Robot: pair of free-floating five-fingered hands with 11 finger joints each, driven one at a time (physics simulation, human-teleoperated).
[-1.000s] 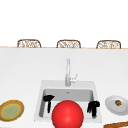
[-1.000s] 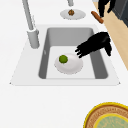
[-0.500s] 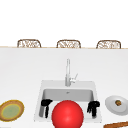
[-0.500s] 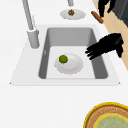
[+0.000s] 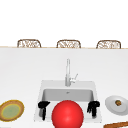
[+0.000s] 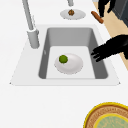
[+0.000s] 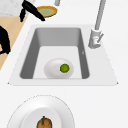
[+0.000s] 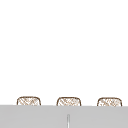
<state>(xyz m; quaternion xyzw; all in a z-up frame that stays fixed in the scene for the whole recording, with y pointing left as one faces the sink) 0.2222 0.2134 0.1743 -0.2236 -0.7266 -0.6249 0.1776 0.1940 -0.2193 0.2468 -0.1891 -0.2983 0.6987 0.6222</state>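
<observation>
A white plate (image 6: 73,67) lies on the floor of the sink (image 6: 72,35) with a small green lime (image 6: 63,59) on it; the right side view shows the plate (image 7: 52,69) and lime (image 7: 64,68) too. My left hand (image 6: 112,48) hovers over the sink's front rim, fingers straight and pointing at the plate, holding nothing. It also shows at the sink's front left corner (image 5: 43,107). My right hand (image 5: 93,106) hangs open at the front right corner, fingers down. A red ball (image 5: 67,115) stands between the hands in the front view.
The faucet (image 5: 67,72) rises behind the sink. A yellow-rimmed plate (image 5: 11,110) lies on the counter at the left. At the right a white plate (image 5: 111,106) holds a brown item (image 5: 118,102), with a brown sausage-like thing (image 6: 97,17) beside it. Three chairs (image 5: 68,44) stand beyond the counter.
My left hand has drawn back from above the plate in the sink toward the sink's front rim. The right hand has not moved.
</observation>
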